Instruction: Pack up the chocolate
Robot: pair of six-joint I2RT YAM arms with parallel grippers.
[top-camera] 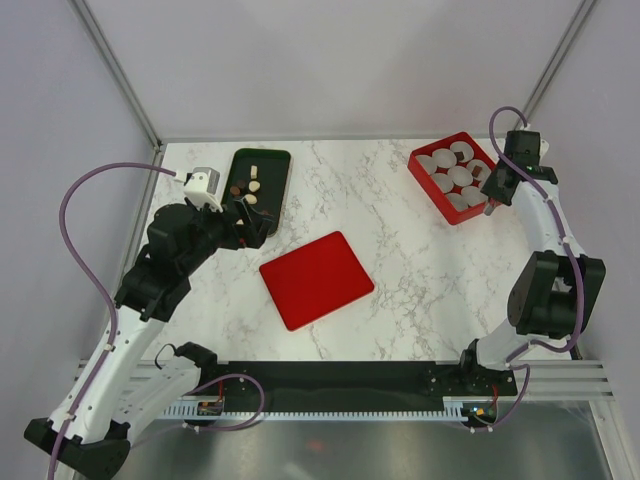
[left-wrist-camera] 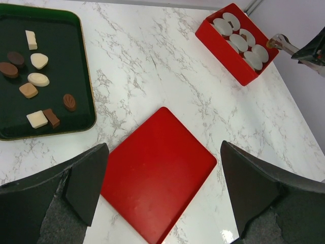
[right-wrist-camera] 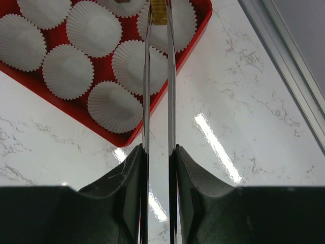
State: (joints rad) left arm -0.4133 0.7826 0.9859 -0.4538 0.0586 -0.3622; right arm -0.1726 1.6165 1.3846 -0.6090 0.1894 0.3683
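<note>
Tongs (right-wrist-camera: 146, 91), clamped in R gripper (right-wrist-camera: 158, 152), pinch what looks like a tan choc (right-wrist-camera: 159, 12) over red box (right-wrist-camera: 199, 20).

The white marbled tabletop (top-camera: 400, 245) I am bolted to carries, well apart, a dark green tray (top-camera: 280, 166) at my far left, a flat red lid (top-camera: 316, 279) in the middle and a red box (left-wrist-camera: 222, 57) at my far right.

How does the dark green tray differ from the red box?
The dark green tray is shallow and holds loose brown and cream chocolates; the red box is deeper and holds white pleated paper cups. The tray sits far left, the box far right. Both are rectangular.
</note>
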